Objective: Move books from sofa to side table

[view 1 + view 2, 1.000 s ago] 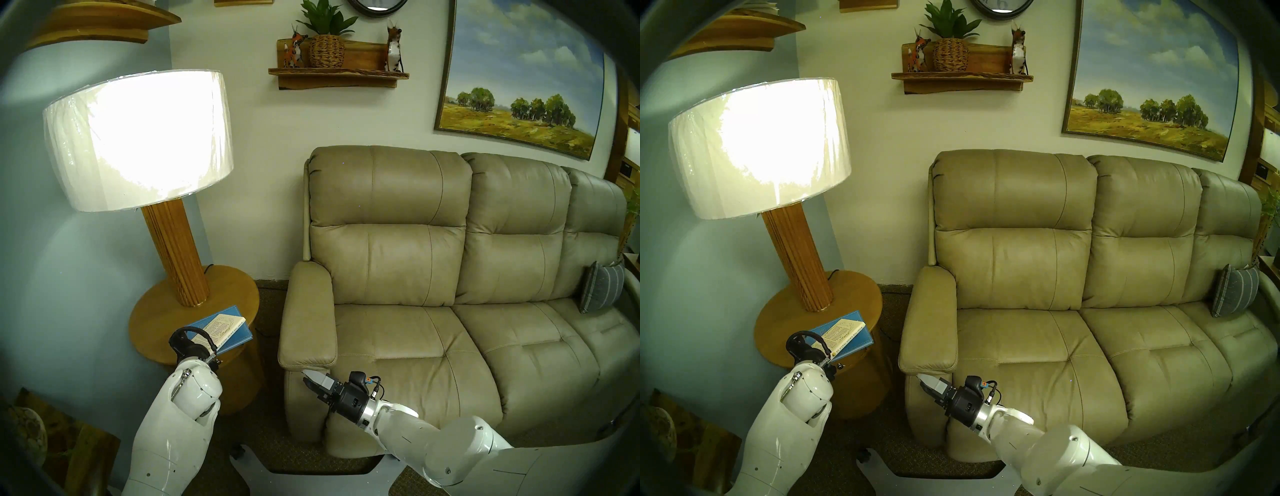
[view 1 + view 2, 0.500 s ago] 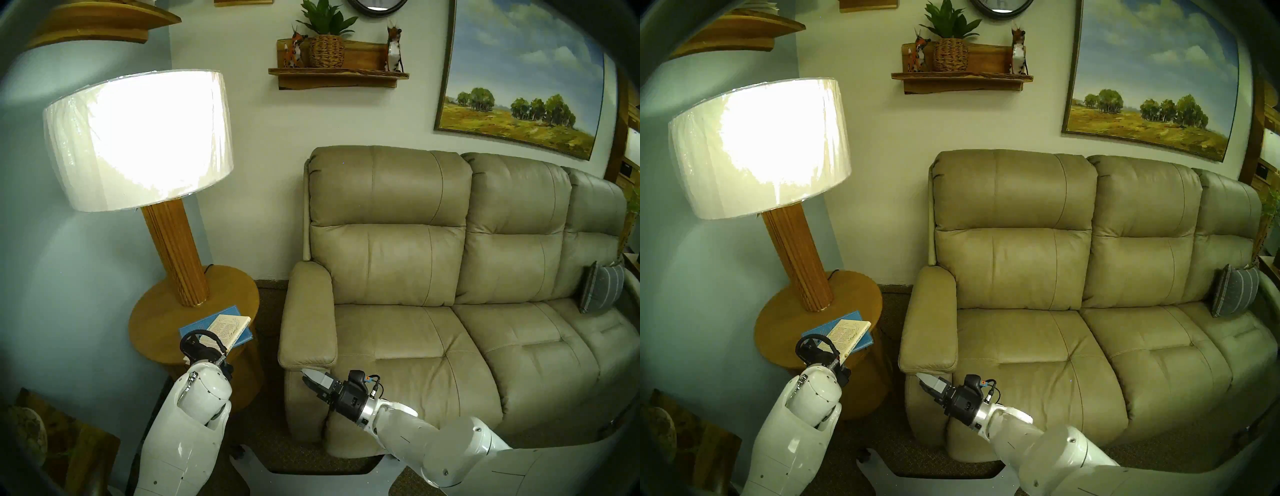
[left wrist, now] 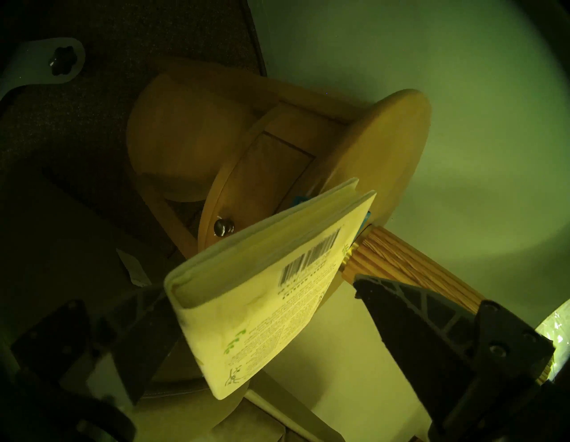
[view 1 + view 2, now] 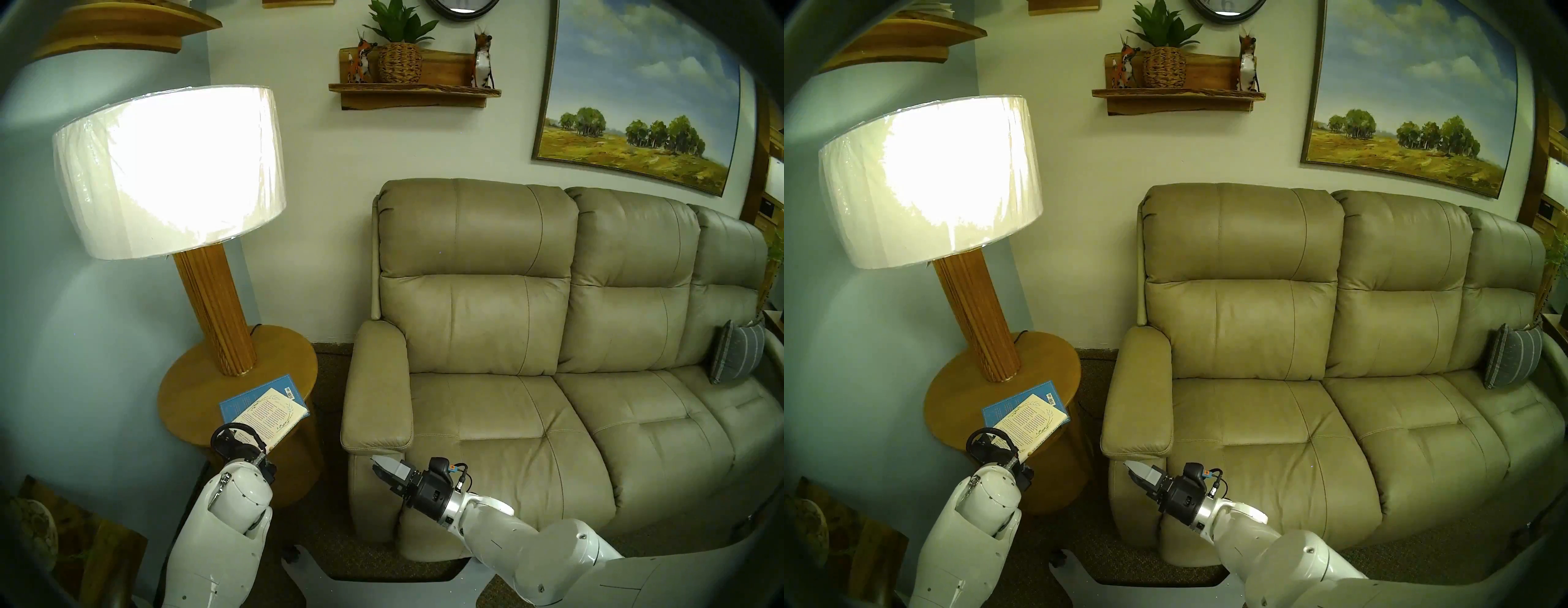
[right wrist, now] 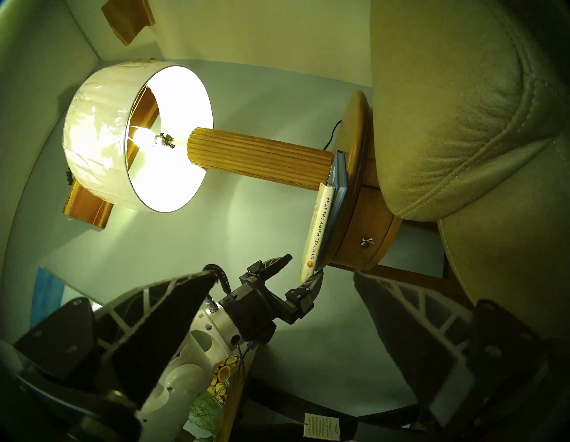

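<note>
Dropped flat onto the blue book (image 4: 237,403) on the side table (image 4: 191,382), the cream paperback (image 4: 271,418) lies between wide left fingers (image 5: 277,262).

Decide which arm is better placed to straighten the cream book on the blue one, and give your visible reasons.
Left. Its open claw is right at the cream book, which overhangs the blue book on the side table. The right claw, also open, sits by the sofa armrest.
</note>
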Tool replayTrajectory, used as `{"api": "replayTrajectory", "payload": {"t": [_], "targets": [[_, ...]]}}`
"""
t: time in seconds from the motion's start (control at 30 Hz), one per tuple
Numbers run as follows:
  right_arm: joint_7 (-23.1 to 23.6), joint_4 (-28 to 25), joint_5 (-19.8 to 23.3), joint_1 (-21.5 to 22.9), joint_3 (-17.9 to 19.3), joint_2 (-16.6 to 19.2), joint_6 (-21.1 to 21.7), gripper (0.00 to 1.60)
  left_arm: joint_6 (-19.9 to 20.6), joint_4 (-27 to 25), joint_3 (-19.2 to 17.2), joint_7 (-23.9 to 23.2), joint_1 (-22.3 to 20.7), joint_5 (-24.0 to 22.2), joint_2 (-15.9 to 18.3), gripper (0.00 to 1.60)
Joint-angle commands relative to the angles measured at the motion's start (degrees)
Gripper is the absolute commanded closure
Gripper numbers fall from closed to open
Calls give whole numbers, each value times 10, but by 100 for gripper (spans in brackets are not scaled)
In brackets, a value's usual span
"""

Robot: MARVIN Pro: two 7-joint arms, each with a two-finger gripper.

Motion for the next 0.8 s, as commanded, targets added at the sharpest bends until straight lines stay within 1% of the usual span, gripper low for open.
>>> {"api": "replayTrajectory", "payload": {"t": [0.0,0.03,0.07,0.1,0.23,0.3,0.33,0.47,0.53,0.57,0.7,0.77], "targets": [[2,-13,0,1,-2,-14,3,0,3,10,-12,5,-51,1,22,0],[2,-15,0,0,-1,-15,4,0,10,12,-12,12,-56,-1,29,0],[1,-17,0,0,-1,-15,4,0,-1,12,-13,12,-61,2,28,0],[1,-18,1,-1,-1,-16,5,0,6,13,-15,9,-65,1,29,0],[-1,-28,1,-5,0,-18,10,0,-4,24,-16,22,-81,3,35,0],[-2,-37,1,-8,0,-20,14,0,7,28,-17,24,-82,1,38,0],[-2,-41,1,-10,0,-22,16,0,3,28,-18,25,-83,1,38,0],[2,-71,1,-20,-1,-32,29,0,10,13,-11,19,-65,9,32,0],[3,-80,0,-24,-2,-36,34,0,12,-2,-3,15,-48,13,23,0],[3,-91,0,-28,-3,-40,38,0,22,-11,0,14,-37,11,19,0],[7,-90,0,-27,-7,-38,41,0,19,-36,11,-1,-8,18,4,0],[11,-97,0,-30,-8,-40,44,0,21,-45,10,-3,4,12,-2,0]]}}
